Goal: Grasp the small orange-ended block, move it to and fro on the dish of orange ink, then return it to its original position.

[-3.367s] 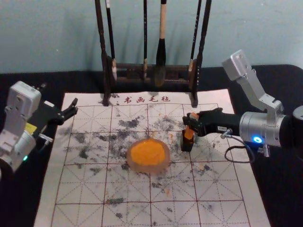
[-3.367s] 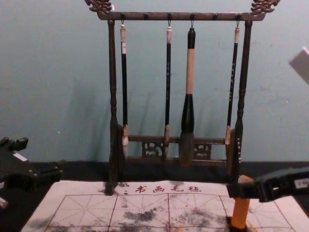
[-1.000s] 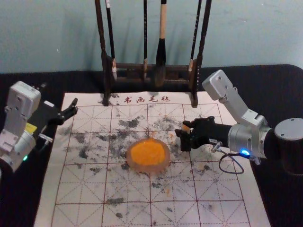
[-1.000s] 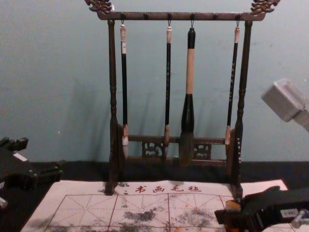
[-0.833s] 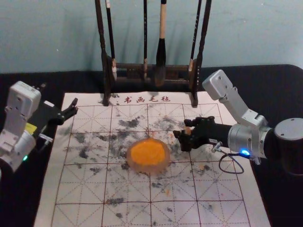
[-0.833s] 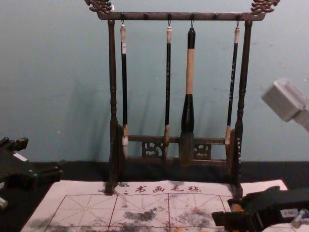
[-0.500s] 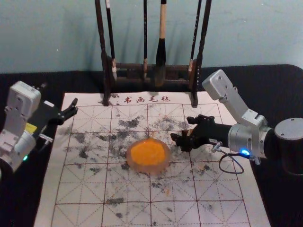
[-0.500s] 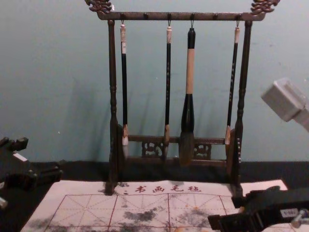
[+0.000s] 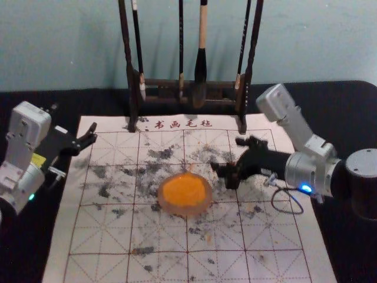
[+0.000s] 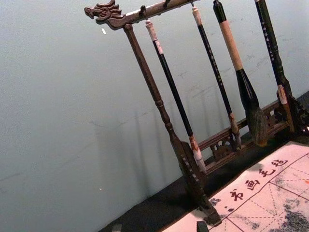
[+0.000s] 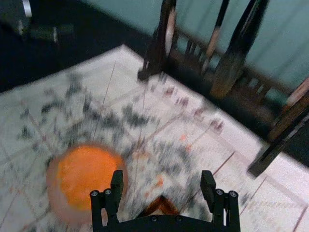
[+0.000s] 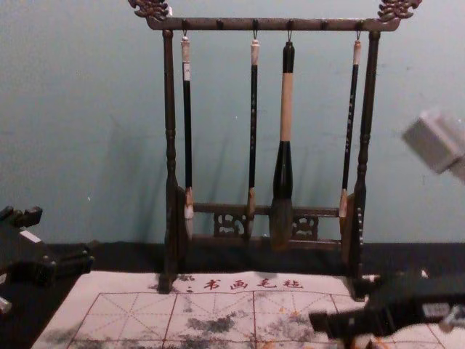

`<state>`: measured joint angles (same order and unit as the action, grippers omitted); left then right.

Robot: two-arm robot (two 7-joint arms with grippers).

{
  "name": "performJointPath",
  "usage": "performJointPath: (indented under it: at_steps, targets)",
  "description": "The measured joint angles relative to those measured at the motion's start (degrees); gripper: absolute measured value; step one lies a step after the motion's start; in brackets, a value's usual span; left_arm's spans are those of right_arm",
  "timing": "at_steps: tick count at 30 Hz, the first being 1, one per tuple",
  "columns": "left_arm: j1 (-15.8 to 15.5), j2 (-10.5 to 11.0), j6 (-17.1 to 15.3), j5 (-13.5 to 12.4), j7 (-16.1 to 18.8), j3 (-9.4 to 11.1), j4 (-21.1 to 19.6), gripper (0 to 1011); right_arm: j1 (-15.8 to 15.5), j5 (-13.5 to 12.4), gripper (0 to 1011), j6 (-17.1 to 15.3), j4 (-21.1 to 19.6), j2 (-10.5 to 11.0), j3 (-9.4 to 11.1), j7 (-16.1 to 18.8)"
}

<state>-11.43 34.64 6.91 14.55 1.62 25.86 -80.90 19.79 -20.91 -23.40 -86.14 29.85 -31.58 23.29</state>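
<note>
The block [image 11: 161,207] is between the right claw's [image 9: 228,155] wide-spread fingers, ungripped. Seen from the head, the dish [image 9: 184,210] lies at eight o'clock from that claw, the rack [image 9: 162,83] at eleven, the open left claw [image 9: 73,120] past nine.

Ink dish [image 9: 178,210] dull pink at rim, ink [image 9: 185,189] uniformly orange, calligraphy mat [image 9: 106,237] white, red-gridded, blotched grey-black, brush rack [image 12: 232,25] dark brown, largest brush [image 12: 285,109] black and tan

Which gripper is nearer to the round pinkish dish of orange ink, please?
Right. The right gripper is just beyond and right of the dish; the left gripper is far off to its left, by a corner of the white gridded mat.
</note>
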Motion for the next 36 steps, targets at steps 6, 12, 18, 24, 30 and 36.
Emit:
performJointPath:
  at_steps: [6,12,18,24,30,36]
  targets:
    - [0.0,0.0,0.0,0.0,0.0,0.0,0.0,1001,-4.6,1.4,1000,11.1,-3.1,-1.0,4.3,-4.7]
    - [0.0,0.0,0.0,0.0,0.0,0.0,0.0,1001,-10.3,4.9,1000,23.2,-3.5,-3.7,9.1,-13.9]
    - [0.0,0.0,0.0,0.0,0.0,0.0,0.0,1001,-13.4,9.0,1002,28.4,0.0,-6.4,11.2,-21.2]
    - [0.0,0.0,0.0,0.0,0.0,0.0,0.0,1002,-14.3,11.9,1002,30.2,4.4,-8.2,11.5,-23.8]
    - [0.0,0.0,0.0,0.0,0.0,0.0,0.0,1001,-14.2,12.7,1000,30.5,6.4,-9.3,11.8,-24.4]
    - [0.0,0.0,0.0,0.0,0.0,0.0,0.0,1001,-14.2,12.7,1000,30.5,6.2,-9.2,11.8,-24.3]
